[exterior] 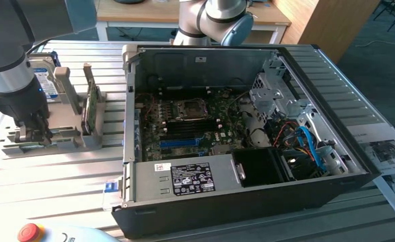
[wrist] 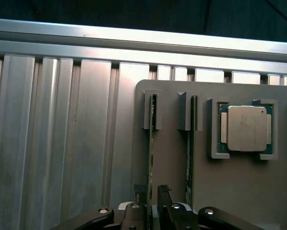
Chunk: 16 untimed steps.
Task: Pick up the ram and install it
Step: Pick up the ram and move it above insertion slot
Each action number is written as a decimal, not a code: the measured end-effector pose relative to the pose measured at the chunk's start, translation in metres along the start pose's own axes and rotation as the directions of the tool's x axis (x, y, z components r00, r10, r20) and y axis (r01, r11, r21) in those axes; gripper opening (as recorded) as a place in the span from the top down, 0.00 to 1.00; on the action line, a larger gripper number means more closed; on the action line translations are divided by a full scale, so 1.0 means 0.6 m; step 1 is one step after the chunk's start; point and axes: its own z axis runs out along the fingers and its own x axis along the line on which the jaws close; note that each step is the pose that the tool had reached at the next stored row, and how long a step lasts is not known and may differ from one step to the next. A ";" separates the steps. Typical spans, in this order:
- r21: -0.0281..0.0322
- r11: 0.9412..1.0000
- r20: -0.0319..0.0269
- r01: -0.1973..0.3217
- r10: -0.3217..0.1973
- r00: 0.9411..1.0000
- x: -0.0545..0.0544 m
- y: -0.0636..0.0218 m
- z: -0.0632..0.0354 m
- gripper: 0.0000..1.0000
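The ram [wrist: 151, 143] is a thin green stick standing on edge in a slot of the grey holder [wrist: 239, 191]. My gripper [wrist: 151, 191] is open, with one dark finger on each side of the stick near its middle. I cannot tell if the fingers touch it. A second thin green stick [wrist: 190, 153] stands in the neighbouring slot. In the exterior view my gripper [exterior: 34, 132] is lowered onto the grey holder [exterior: 62, 138] at the exterior view's left, beside the open computer case [exterior: 251, 166]. There the ram is partly hidden behind the gripper.
A silver processor [wrist: 246, 128] lies in a holder pocket next to the sticks. A blue-labelled hard drive [exterior: 46, 83] and a larger green card [exterior: 90, 106] stand upright on the holder. The motherboard [exterior: 183, 121] lies inside the case. A red button [exterior: 29, 232] and papers [exterior: 389, 151] are nearby.
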 end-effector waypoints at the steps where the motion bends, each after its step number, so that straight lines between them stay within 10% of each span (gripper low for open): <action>1: 0.000 1.000 0.000 0.000 0.000 1.000 0.000 0.000 0.000 0.76; 16: 0.000 1.000 0.000 0.000 0.000 1.000 0.000 -0.004 0.000 0.76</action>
